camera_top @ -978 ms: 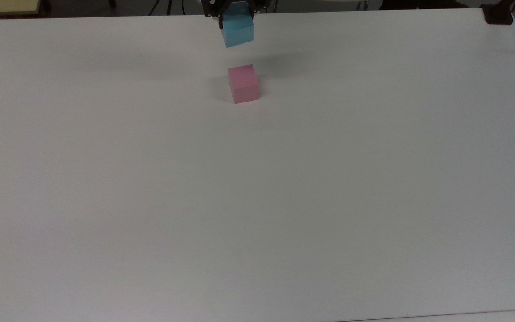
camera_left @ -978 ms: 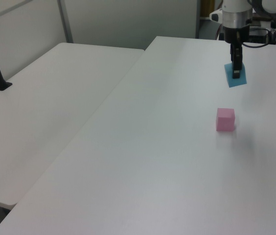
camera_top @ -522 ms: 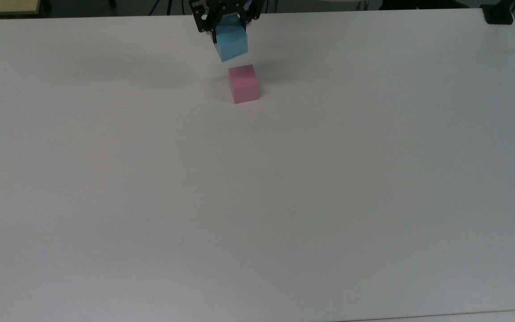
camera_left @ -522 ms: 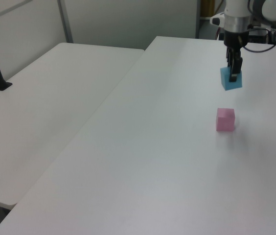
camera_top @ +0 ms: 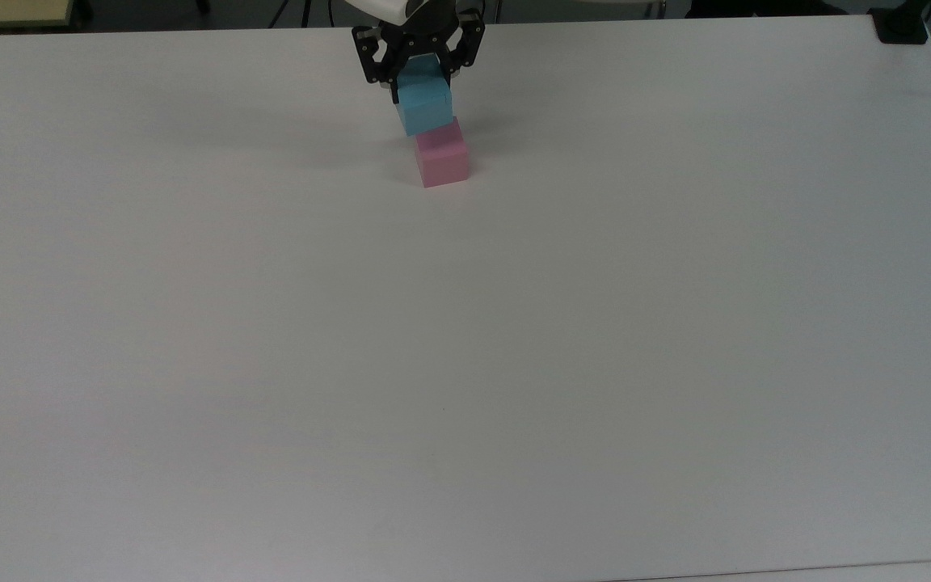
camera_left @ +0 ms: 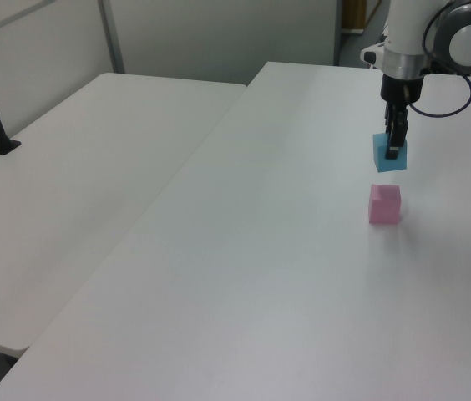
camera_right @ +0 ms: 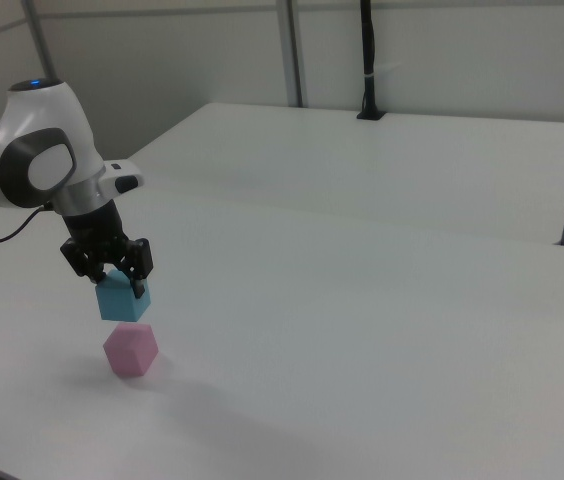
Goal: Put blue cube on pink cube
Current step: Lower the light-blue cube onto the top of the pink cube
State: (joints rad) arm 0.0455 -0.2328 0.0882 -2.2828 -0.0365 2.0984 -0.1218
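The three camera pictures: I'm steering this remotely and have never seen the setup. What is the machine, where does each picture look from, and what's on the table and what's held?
The machine is a single robot arm ending in a two-finger gripper. The top view looks down along the white table, with the arm coming in at the far edge. The left view and the right view look across the same table from opposite sides, so the arm stands at the left view's right and at the right view's left.

One thing rests on the table: a pink cube. The gripper is shut on a blue cube, held in the air. In the left view a clear gap shows between the blue cube and the pink cube, so it hangs above the pink one and is not yet set down. A second white table stands alongside.
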